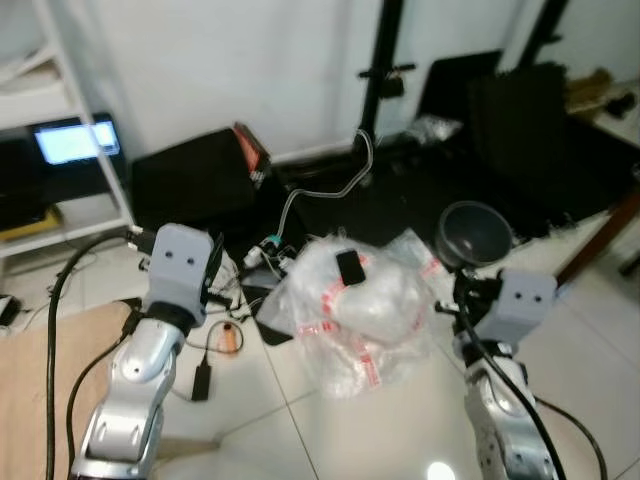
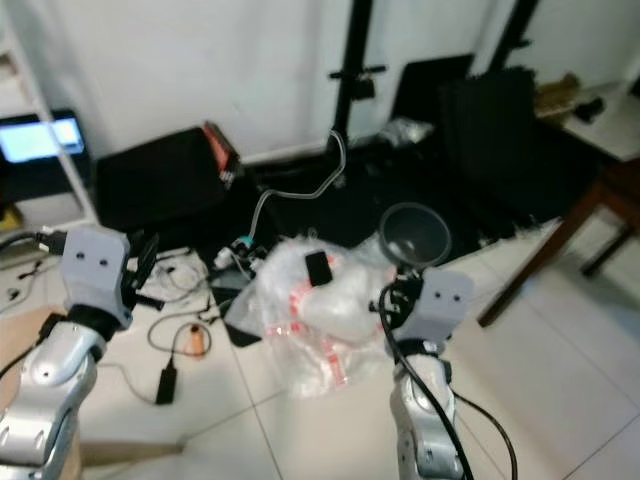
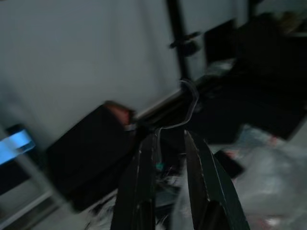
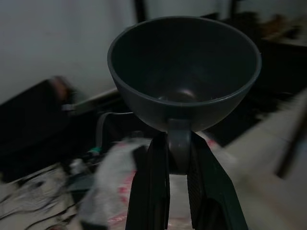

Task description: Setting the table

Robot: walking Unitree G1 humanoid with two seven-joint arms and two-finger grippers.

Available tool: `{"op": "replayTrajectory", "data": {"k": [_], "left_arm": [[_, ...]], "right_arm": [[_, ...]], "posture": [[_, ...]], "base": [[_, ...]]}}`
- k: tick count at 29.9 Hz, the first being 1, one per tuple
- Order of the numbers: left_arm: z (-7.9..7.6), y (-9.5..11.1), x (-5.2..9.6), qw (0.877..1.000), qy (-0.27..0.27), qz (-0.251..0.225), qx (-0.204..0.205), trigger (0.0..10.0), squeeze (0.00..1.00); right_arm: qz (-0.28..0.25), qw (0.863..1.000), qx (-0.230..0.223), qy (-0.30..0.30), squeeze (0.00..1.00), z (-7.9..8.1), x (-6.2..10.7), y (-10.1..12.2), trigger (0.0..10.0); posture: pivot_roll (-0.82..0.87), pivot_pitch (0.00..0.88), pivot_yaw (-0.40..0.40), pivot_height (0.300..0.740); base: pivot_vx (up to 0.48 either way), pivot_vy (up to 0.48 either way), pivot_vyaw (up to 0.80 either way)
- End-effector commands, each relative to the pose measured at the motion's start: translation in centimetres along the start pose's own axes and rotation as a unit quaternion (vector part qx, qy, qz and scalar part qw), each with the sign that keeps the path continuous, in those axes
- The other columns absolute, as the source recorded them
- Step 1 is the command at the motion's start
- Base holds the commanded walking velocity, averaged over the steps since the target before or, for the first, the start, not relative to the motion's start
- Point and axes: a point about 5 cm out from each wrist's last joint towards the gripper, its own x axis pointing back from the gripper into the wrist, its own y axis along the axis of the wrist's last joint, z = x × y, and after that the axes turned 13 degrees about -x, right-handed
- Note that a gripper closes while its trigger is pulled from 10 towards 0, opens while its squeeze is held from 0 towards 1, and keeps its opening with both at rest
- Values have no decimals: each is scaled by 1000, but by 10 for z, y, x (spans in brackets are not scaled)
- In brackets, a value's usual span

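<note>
1. The right hand [image 4: 178,158] is gripping a dark bowl [image 4: 184,72] by a tab under its rim, holding it upright at about one o'clock.
2. The bowl looks light, stiff and smooth; the thin tab may be letting it swing.
3. The left hand [image 3: 170,158] is carrying nothing, its fingers slightly parted.
4. The robot is facing a glossy tiled floor [image 1: 380,430] strewn with crumpled plastic bags [image 1: 365,310] and cables [image 1: 320,195]; a table's wooden leg [image 2: 540,250] is showing at three o'clock.
</note>
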Motion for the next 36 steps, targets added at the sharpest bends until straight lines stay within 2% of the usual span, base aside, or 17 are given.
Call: {"op": "replayTrajectory", "data": {"k": [1, 7, 9, 18, 22, 25, 30, 36], "left_arm": [[-1, -3, 1, 1000, -4, 6, -4, 10000, 0], [-2, -3, 0, 1000, -8, 8, 2, 10000, 0], [-5, -4, 0, 1000, -18, 12, 16, 10000, 0], [-15, -3, 1, 998, -47, 12, 31, 10000, 0], [-19, -2, 1, 996, -53, 22, 65, 10000, 0], [-20, -1, 0, 995, -56, 25, 75, 10000, 0], [-26, 0, 0, 994, -75, 38, 70, 10000, 0], [-28, 3, -1, 994, -78, 28, 66, 10000, 0]], "right_arm": [[-4, 1000, 5, -9, 0, -4, 0, 2, 8706], [-5, 1000, 6, -9, 0, -5, 0, 3, 8588], [-5, 1000, 7, -9, 0, -5, 0, 3, 8588], [-6, 1000, 10, -10, 0, -7, 1, 3, 8588], [-6, 1000, 11, -11, 0, -7, 1, 4, 8510], [-6, 1000, 11, -11, 0, -7, 1, 4, 8510], [-4, 1000, 11, -11, 0, -7, 2, 3, 8510], [-3, 1000, 10, -11, 0, -7, 2, 3, 8392]], "posture": [[21, 0, 62, 740], [17, 0, 63, 740], [16, 0, 63, 740], [6, 0, 65, 740], [3, 0, 65, 740], [3, 0, 66, 740], [3, 0, 65, 740], [3, 0, 67, 740]], "base": [[0, 0, -800], [0, 0, -800], [0, 0, -800], [0, 0, -800], [0, 0, -800], [0, 0, -800], [0, 0, -800], [0, 0, -800]]}}
